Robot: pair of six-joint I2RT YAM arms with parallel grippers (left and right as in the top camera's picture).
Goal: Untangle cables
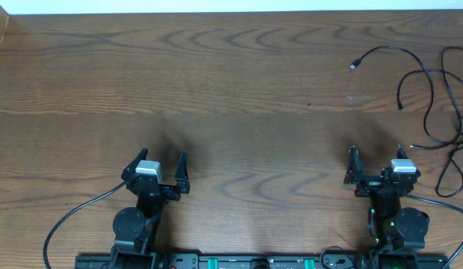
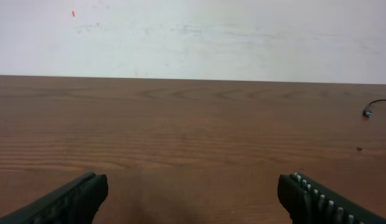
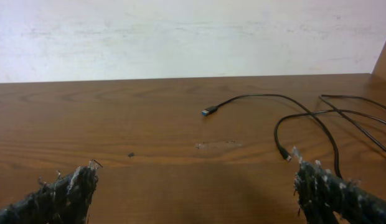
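Left gripper [image 1: 162, 158] & right gripper [image 1: 376, 153]: jaws wide apart, empty. Black cables [image 3: 308, 112] cross ahead-right of right jaws; best pinch one plug end [image 3: 208, 112], pull slowly.

Brown wood-grain table [image 1: 216, 82] fills the frame. White wall [image 2: 199, 37] along top edge; red speck [image 2: 73, 13] upper left. Small dark fleck [image 3: 130, 154], pale scuff [image 3: 218, 144] mid-table.

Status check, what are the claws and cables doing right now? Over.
Left claw open, empty. Right claw open, empty. Cables crossed at far right, untouched. Nothing between claws and cables.
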